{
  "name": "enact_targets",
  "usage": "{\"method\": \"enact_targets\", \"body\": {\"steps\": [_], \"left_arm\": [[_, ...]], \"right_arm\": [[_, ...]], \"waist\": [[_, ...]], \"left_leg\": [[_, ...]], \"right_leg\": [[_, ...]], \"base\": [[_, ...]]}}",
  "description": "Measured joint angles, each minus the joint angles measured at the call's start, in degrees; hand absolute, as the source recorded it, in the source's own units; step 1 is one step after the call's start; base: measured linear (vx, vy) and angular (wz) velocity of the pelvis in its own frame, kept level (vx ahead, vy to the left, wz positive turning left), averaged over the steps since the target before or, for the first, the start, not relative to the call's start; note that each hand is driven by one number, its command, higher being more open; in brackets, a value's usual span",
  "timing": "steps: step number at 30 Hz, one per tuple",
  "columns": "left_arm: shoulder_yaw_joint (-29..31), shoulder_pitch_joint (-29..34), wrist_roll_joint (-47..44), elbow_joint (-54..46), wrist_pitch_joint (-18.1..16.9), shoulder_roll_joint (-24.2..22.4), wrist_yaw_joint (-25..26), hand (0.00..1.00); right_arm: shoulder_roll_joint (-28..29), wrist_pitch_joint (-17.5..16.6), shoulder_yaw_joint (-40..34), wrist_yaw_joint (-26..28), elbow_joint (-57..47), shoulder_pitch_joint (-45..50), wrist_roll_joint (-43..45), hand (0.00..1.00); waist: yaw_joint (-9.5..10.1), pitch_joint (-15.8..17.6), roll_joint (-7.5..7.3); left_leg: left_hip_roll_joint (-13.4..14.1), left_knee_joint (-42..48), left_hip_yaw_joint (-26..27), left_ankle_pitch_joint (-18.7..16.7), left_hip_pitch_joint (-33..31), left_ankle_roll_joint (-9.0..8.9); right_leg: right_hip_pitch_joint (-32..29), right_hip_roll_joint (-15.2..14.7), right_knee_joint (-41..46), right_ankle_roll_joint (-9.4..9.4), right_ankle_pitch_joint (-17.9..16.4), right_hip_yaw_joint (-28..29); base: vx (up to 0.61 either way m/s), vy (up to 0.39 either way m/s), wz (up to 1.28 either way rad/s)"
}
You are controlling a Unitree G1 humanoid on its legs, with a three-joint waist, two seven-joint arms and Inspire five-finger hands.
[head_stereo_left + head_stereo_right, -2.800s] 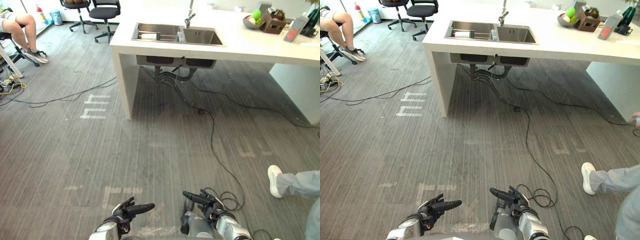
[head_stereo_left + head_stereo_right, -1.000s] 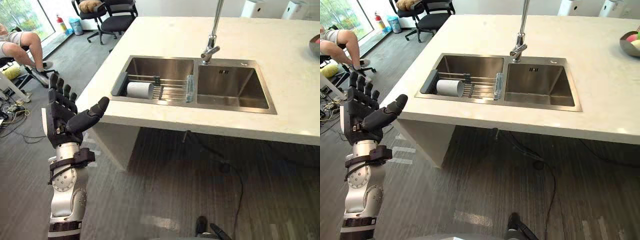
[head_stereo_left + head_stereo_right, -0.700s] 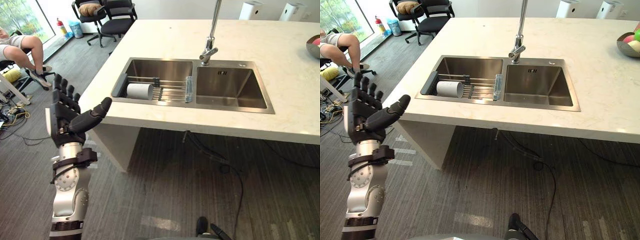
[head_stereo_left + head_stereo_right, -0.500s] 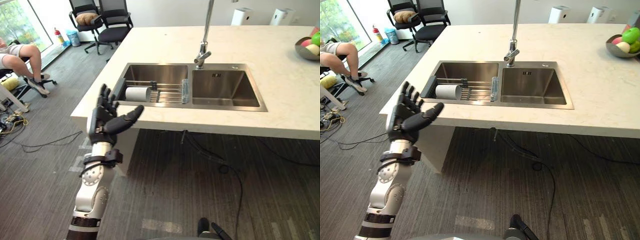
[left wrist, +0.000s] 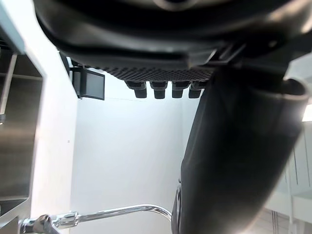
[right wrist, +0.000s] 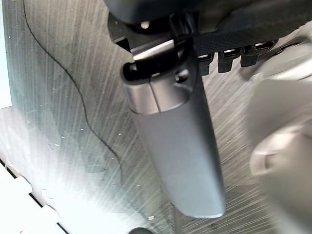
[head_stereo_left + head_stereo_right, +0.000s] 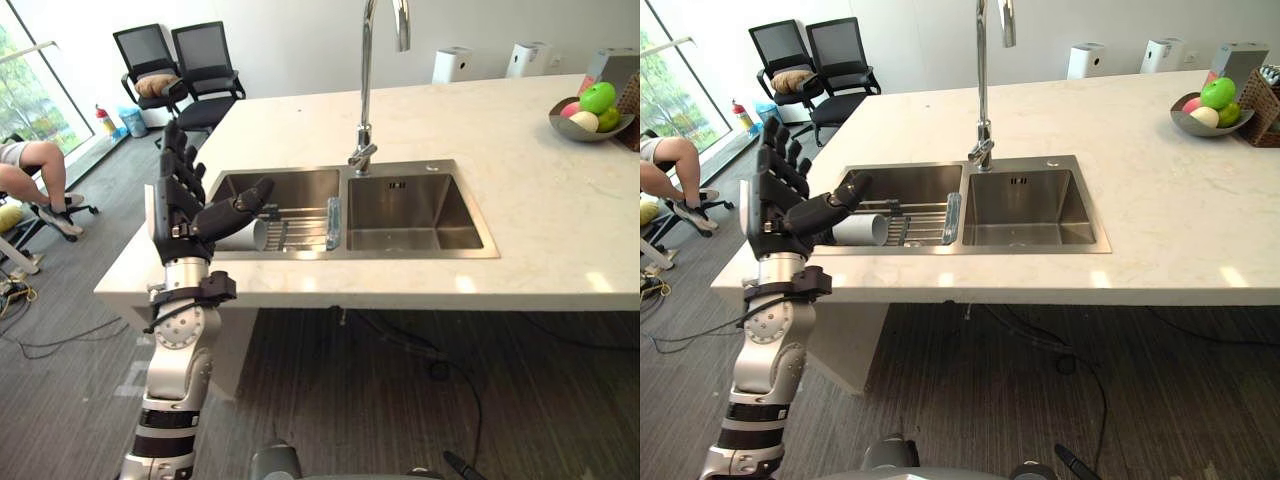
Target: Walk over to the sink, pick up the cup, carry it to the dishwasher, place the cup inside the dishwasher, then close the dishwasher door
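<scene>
Left robot hand (image 7: 178, 215): raised over the near left corner of the counter (image 7: 1160, 200), fingers straight and spread, thumb held out to the right, nothing in its grasp.

Cup (image 7: 862, 230): lies on its side on the wire rack (image 7: 920, 230) across the left basin of the sink (image 7: 1025, 215). Long axis runs left to right, in line with the rack's wires. It sits just below the thumb tip and a little farther off; hand and cup are apart.

Right robot hand (image 6: 234, 19): hangs low over the floor (image 6: 58, 97), fingers relaxed, holding nothing, well away from the sink.

Assessment: the left robot hand is plainly the nearer. The walk to the sink looks still under way and the pick-up not yet begun. The reach should go down and right, fingers closing across the cup's short side
</scene>
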Motion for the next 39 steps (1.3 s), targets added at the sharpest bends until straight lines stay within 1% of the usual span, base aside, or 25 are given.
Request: {"method": "enact_targets", "body": {"steps": [1,2,3,4,5,6,9,11,13,14,15,16,17,18,19,20,21,22,23,24,25,28,31,36,39], "left_arm": [[0.74,-0.01,2.21,-0.99,0.03,0.91,0.22,1.0],[0.92,-0.4,4.78,-1.33,0.1,1.86,0.08,1.0],[0.93,-0.68,5.39,-1.33,0.27,2.42,-0.27,1.0],[1.29,-0.99,5.51,-1.26,0.51,3.84,-1.06,1.0],[1.59,-1.29,6.66,-1.2,1.14,4.29,-1.44,1.0],[1.62,-1.3,7.21,-1.19,1.69,4.4,-1.66,1.0],[1.55,-0.01,7.59,-0.84,4.5,4.32,-3.27,1.0],[1.54,1.34,8.33,-0.85,4.87,4.15,-4.26,1.0],[1.52,2.02,8.72,-0.85,4.87,4.14,-5.19,1.0],[1.53,2.43,8.7,-0.85,4.85,4.17,-5.76,1.0],[1.53,3.17,8.64,-0.87,4.77,4.35,-6.09,1.0],[1.54,3.65,8.54,-0.87,4.7,4.46,-6.07,1.0],[1.54,4.45,8.42,-0.69,4.54,4.68,-6.06,1.0],[1.56,4.57,8.04,-0.16,4.12,4.96,-5.92,1.0],[1.56,4.59,7.49,0.34,3.76,5.23,-5.88,1.0],[1.58,4.58,6.03,1.91,3.03,5.92,-5.97,1.0],[1.6,4.58,4.64,2.86,3.02,6.75,-6.13,1.0],[1.77,4.59,3.85,3.13,3.0,7.28,-6.21,1.0],[1.8,5.02,2.79,3.66,3.05,6.81,-6.29,1.0],[1.88,5.27,2.44,3.52,2.99,6.77,-6.29,1.0],[1.89,5.32,1.66,3.46,2.97,6.64,-6.34,1.0],[1.79,5.24,1.54,3.09,2.55,6.13,-6.97,1.0],[0.95,5.36,0.93,2.63,2.77,4.2,-7.59,1.0],[-3.4,9.84,0.86,-5.92,4.52,-1.48,-9.92,1.0],[-4.73,12.86,7.72,-9.4,6.83,-2.48,-10.73,1.0]], "right_arm": [[-0.15,0.01,-0.06,0.44,-0.16,-0.51,-0.27,1.0],[-0.23,0.14,-0.18,0.58,-0.26,-1.13,-0.66,1.0],[-0.02,0.37,-0.26,0.76,-0.25,-1.22,-0.71,1.0],[1.27,0.77,-1.34,1.08,0.22,-1.61,-0.73,1.0],[2.84,0.78,-2.19,1.53,0.2,-1.87,-0.75,1.0],[3.69,0.78,-2.81,2.0,0.23,-2.34,-0.79,1.0],[4.61,0.72,-5.68,2.48,1.01,-2.99,-2.4,1.0],[5.27,0.49,-8.4,2.52,1.6,-2.64,-2.71,1.0],[5.47,0.41,-9.74,2.54,1.59,-2.16,-2.77,1.0],[5.69,0.32,-10.94,2.54,1.58,-1.93,-2.84,1.0],[5.9,0.12,-11.45,2.54,1.49,-1.62,-3.29,1.0],[5.95,-0.04,-11.65,2.58,1.47,-1.55,-3.99,1.0],[6.22,-0.21,-12.5,2.75,1.83,-1.53,-4.88,1.0],[6.96,-0.4,-13.05,2.97,1.87,-1.76,-5.08,1.0],[7.24,-0.55,-13.04,2.99,1.66,-1.98,-5.12,1.0],[7.32,-0.56,-12.76,3.01,1.38,-2.59,-5.79,1.0],[7.46,-0.31,-12.11,2.86,1.47,-2.99,-6.69,1.0],[7.67,-0.03,-11.76,2.71,1.57,-3.12,-6.73,1.0],[7.56,0.22,-11.75,2.2,2.01,-3.1,-6.57,1.0],[7.41,0.53,-11.75,1.92,2.23,-3.36,-6.6,1.0],[6.94,1.03,-11.81,1.01,2.67,-3.53,-6.63,1.0],[7.0,3.46,-11.9,-0.65,2.76,-3.48,-6.01,1.0],[7.0,4.43,-11.93,-1.84,2.7,-3.19,-5.95,1.0],[7.87,5.27,-9.92,-4.65,0.91,-2.36,-3.88,1.0],[8.18,6.14,-7.7,-6.52,-1.49,-1.51,-3.79,1.0]], "waist": [[0.27,-0.01,0.02],[0.76,-0.15,0.24],[1.12,-0.37,0.55],[1.31,-1.25,0.34],[1.01,-1.83,-0.95],[1.14,-1.74,-1.67],[1.5,-1.03,-2.96],[1.86,-0.92,-3.65],[2.39,-1.05,-4.01],[2.71,-1.05,-4.16],[3.09,-1.31,-4.43],[3.12,-1.41,-4.4],[3.03,-1.67,-3.89],[3.02,-1.94,-3.91],[3.04,-1.97,-3.96],[2.98,-2.04,-4.08],[3.04,-2.46,-5.07],[3.06,-2.78,-6.28],[3.14,-3.39,-5.78],[3.69,-3.59,-5.3],[4.53,-4.05,-4.32],[4.28,-4.19,-4.1],[3.85,-4.17,-4.14],[3.31,-4.16,-4.15],[3.12,-4.17,-4.14]], "left_leg": [[-2.58,-11.66,-0.54,1.95,0.63,-1.59],[-4.74,-21.76,-1.2,8.37,1.72,-1.51],[-5.21,-25.58,-1.73,14.69,2.32,-1.24],[-5.64,-27.66,-1.65,17.08,3.94,-0.32],[-7.17,-30.21,-1.83,15.37,4.94,-0.54],[-8.37,-32.33,-1.67,15.25,5.65,-0.49],[-11.67,-36.17,-1.54,14.15,8.31,0.62],[-13.06,-36.01,-1.82,12.49,9.64,1.03],[-13.59,-36.04,-2.26,11.52,10.49,0.88],[-13.74,-36.52,-2.91,11.25,11.59,0.99],[-13.73,-38.02,-3.6,11.21,13.15,1.08],[-13.55,-38.84,-3.98,11.11,14.06,1.31],[-12.54,-39.8,-5.06,11.04,15.14,1.41],[-11.52,-40.05,-6.16,10.81,15.24,1.06],[-11.05,-40.09,-6.55,10.73,15.3,0.81],[-10.55,-40.03,-7.25,10.77,15.46,0.0],[-10.83,-39.94,-7.74,11.32,15.42,-0.72],[-11.39,-40.09,-7.87,11.46,15.46,-1.03],[-10.88,-40.68,-8.59,11.74,15.47,-1.81],[-10.19,-41.04,-8.37,11.82,15.4,-2.21],[-8.85,-42.08,-8.02,12.19,15.35,-3.01],[-6.18,-44.76,-7.08,13.03,16.77,-4.43],[-6.16,-44.88,-6.09,12.98,17.03,-4.49],[-6.48,-45.39,-4.73,12.82,17.06,-4.31],[-6.5,-45.57,-4.69,12.78,17.44,-4.25]], "right_leg": [[0.5,-0.74,-0.54,0.3,0.1,0.77],[0.96,-1.08,-0.55,0.9,-0.17,1.69],[1.39,-0.89,-0.54,1.81,-0.63,2.05],[2.44,-0.99,-0.74,4.22,-2.16,2.42],[2.31,-2.22,-0.96,4.63,-2.48,2.09],[2.0,-3.21,-0.94,4.62,-2.48,2.12],[2.51,-6.15,0.3,4.63,-2.47,1.6],[3.27,-7.85,2.67,4.61,-2.43,0.5],[2.6,-8.96,6.75,4.22,-2.18,0.29],[1.18,-9.84,11.47,3.16,-1.47,0.42],[-0.34,-10.47,16.3,1.16,0.09,0.71],[-1.15,-10.74,18.77,0.46,1.16,0.78],[-3.17,-10.47,21.95,0.42,-0.65,1.65],[-5.02,-8.81,20.54,1.14,-4.26,2.32],[-6.16,-8.25,19.59,1.25,-4.83,2.72],[-7.82,-7.12,15.58,1.42,-4.57,3.92],[-8.87,-6.67,8.99,1.32,-0.47,4.08],[-9.46,-6.88,6.33,2.38,2.19,4.24],[-8.3,-6.02,4.13,4.46,1.97,4.54],[-7.77,-4.94,2.25,4.72,2.12,4.48],[-7.34,-3.14,-0.44,4.72,3.07,4.53],[-5.99,0.29,-3.97,3.42,4.24,4.87],[-5.8,0.65,-4.81,3.37,4.6,5.39],[-5.08,0.92,-8.65,3.83,7.11,6.61],[-4.35,1.06,-9.63,3.95,7.58,6.58]], "base": [[0.39,0.11,-0.39],[0.39,0.13,-0.41],[0.36,0.163,-0.37],[0.44,0.181,-0.12],[0.43,0.177,-0.01],[0.33,0.132,0.13],[0.18,0.107,0.11],[0.16,0.086,0.14],[0.15,0.057,0.18],[0.17,0.048,0.24],[0.14,0.028,0.22],[0.15,-0.005,0.22],[0.14,-0.04,0.3],[0.13,-0.053,0.35],[0.12,-0.075,0.36],[0.13,-0.112,0.32],[0.13,-0.145,0.33],[0.16,-0.214,0.35],[0.13,-0.205,0.16],[0.17,-0.249,-0.02],[0.12,-0.173,-0.22],[0.12,-0.151,-0.21],[0.07,-0.051,-0.18],[0.01,0.031,-0.13],[-0.03,0.018,0.0]]}}
